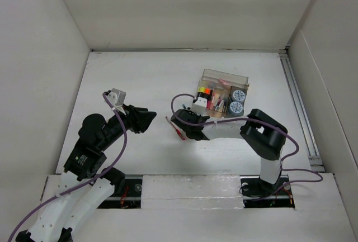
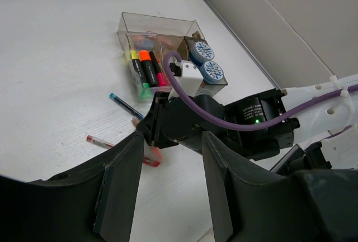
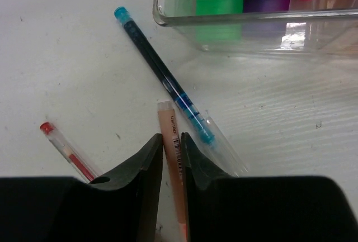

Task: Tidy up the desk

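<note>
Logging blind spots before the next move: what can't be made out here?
Slim orange pen: right wrist view, near end hidden by the right end effector.
Clear plastic organizer box: same view, cut off by the top edge.
Thin red pen: same view, near end behind that end effector.
Round blue patterned discs: top view, too small to identify.

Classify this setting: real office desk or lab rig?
Likely a lab test cell, not an office: white desk boxed in by white panel walls, two robot arms at its near edge, highlighters in a clear organizer.
</note>
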Available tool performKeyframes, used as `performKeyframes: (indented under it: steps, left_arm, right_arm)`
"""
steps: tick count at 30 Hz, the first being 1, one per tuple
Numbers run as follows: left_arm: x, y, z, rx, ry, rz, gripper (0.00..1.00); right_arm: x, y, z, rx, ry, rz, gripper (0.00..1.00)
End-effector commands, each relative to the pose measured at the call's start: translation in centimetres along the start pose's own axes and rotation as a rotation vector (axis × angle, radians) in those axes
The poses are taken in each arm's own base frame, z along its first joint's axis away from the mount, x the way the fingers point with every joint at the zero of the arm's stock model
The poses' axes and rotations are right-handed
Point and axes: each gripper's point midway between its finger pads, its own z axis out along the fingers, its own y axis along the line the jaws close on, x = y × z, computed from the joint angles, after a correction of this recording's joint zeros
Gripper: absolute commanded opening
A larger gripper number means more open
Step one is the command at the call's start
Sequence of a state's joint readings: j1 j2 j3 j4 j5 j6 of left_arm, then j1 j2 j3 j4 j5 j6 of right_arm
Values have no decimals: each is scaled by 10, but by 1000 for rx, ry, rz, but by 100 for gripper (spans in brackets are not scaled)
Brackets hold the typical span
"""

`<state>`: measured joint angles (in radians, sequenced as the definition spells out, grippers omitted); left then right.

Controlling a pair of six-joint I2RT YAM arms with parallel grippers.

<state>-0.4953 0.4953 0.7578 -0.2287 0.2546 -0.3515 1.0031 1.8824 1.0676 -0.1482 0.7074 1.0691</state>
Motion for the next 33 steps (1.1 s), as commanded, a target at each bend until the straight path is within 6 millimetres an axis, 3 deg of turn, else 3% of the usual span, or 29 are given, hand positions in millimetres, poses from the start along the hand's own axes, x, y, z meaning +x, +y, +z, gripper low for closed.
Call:
performKeyframes:
  steps: [1,4,6,8,10,14,18,26,29,33]
  left_arm:
    - [-15,-8,-2,31,-50,22,42]
    - [-15,-8,-2,29,-51,22,42]
    - [-15,-8,-2,31,-52,21,42]
    - [-15,-8,-2,33,-51,22,42]
    - [-15,-8,-2,31,-50,22,42]
    - [-15,-8,-2,31,-50,22,42]
    - [-15,-8,-2,31,-50,22,42]
    - [-15,-8,-2,31,-52,22,42]
    - [-14,-8,-2,33,-49,22,42]
    - [-15,-9,-3,34,-54,23,42]
  right_arm:
    - [34,-35,6,116,93,-135,24]
    - [39,-32,5,109,98,-142,28]
    - [41,-32,6,108,104,-146,44]
    - [43,-32,7,105,110,-156,47]
    - [45,-29,8,89,115,-159,43]
    - [42,-25,7,69,109,-149,18]
    - [18,-20,-5,51,23,-120,10]
    - [-52,11,-71,-205,-82,73,3]
    - [-74,13,-83,-271,-81,136,4]
    - [-110,5,-85,-311,-110,231,4]
